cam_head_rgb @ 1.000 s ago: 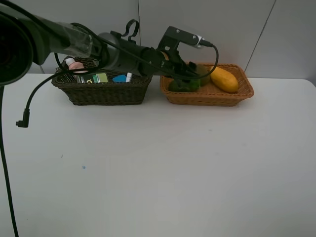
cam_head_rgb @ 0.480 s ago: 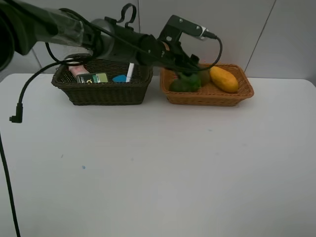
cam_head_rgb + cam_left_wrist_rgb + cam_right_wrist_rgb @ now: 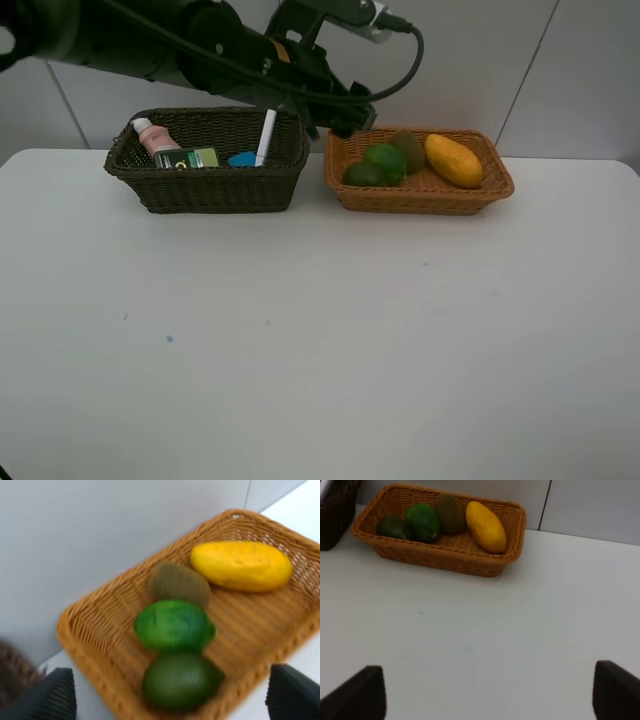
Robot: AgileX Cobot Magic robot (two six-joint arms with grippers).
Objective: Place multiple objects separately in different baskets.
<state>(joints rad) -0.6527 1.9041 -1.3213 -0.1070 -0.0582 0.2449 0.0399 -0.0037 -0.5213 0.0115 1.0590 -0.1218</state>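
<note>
My left tool [image 3: 170, 700] hangs wide apart, empty, above the tan basket [image 3: 480, 192]; right tool [image 3: 487, 692] also apart, seemingly over bare worktop [image 3: 320, 330].

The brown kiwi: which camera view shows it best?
The left wrist view: the brown kiwi is close and large. The right wrist view shows it smaller, and the exterior high view shows it small, partly behind a green fruit.

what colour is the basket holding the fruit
Light orange-tan wicker basket, clearest in the left wrist view.
</note>
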